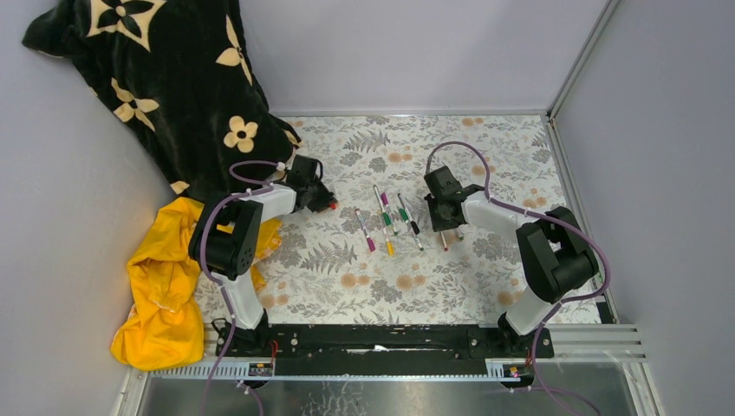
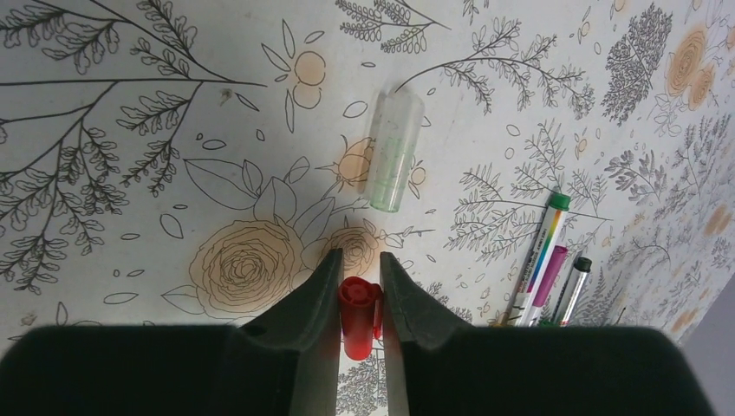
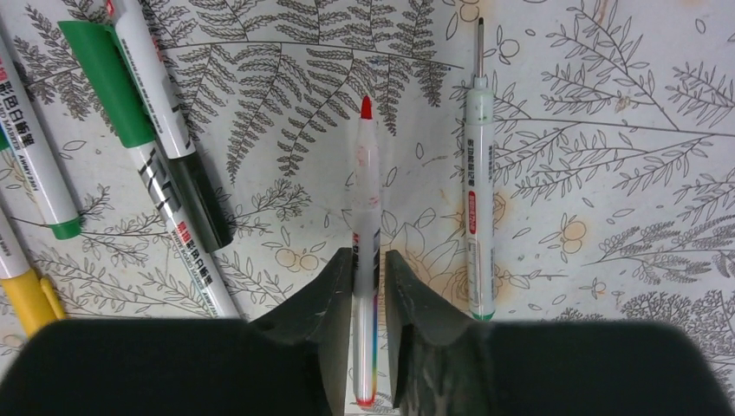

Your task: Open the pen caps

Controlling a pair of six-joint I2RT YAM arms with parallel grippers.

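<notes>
My left gripper is shut on a short red pen cap, held just above the flowered table; it shows in the top view left of the pens. A clear greenish cap lies loose ahead of it. My right gripper is shut on an uncapped red-tipped pen with a whitish barrel; it shows in the top view. An uncapped green-ended pen lies just to its right. Several capped pens lie between the arms, with green, black and yellow caps.
A black blanket with cream flowers is heaped at the back left. A yellow cloth lies by the left arm's base. Grey walls close the table at the back and right.
</notes>
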